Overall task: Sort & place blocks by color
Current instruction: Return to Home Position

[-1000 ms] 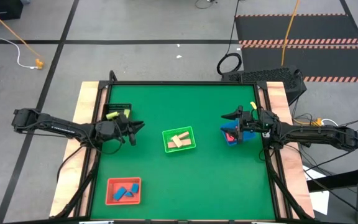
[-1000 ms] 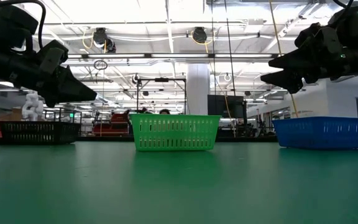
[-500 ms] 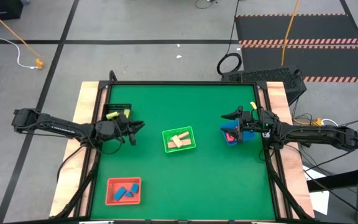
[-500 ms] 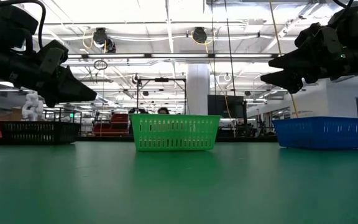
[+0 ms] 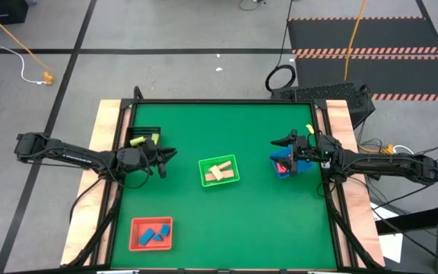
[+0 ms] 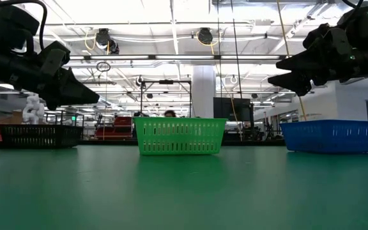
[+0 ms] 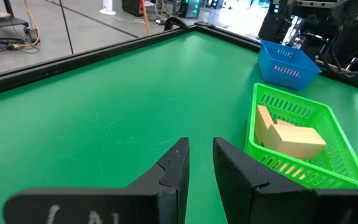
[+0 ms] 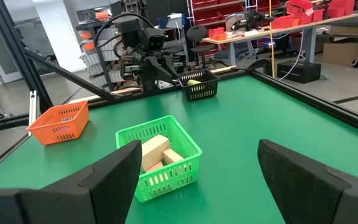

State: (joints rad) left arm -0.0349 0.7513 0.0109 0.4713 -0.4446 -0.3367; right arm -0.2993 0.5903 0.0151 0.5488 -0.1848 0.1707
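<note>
Four colours kept apart across the green bench (image 5: 226,221). Close against the left edge, toward the far-left corner: black bin (image 5: 149,131) with two yellow-green blocks (image 5: 137,141) lying in it. Down by the near-left corner: red bin (image 5: 150,220) with blue blocks (image 5: 155,234) inside. Just inward of the black bin and hanging above the bench: left gripper (image 7: 201,146), pointing toward the middle, fingers almost together with only a narrow slit between them, gripping nothing. At the middle of the bench: green bin (image 5: 217,158) holding cream blocks (image 5: 219,172), lying at angles against each other. Near the right edge: blue bin (image 6: 331,137) with red blocks (image 5: 282,167) in it, partly hidden in the high view under the right arm (image 5: 371,164). Above that bin's inner side and well clear of the bench top: right gripper (image 8: 199,144), aimed toward the middle, fingers spread wide apart, nothing between them.
</note>
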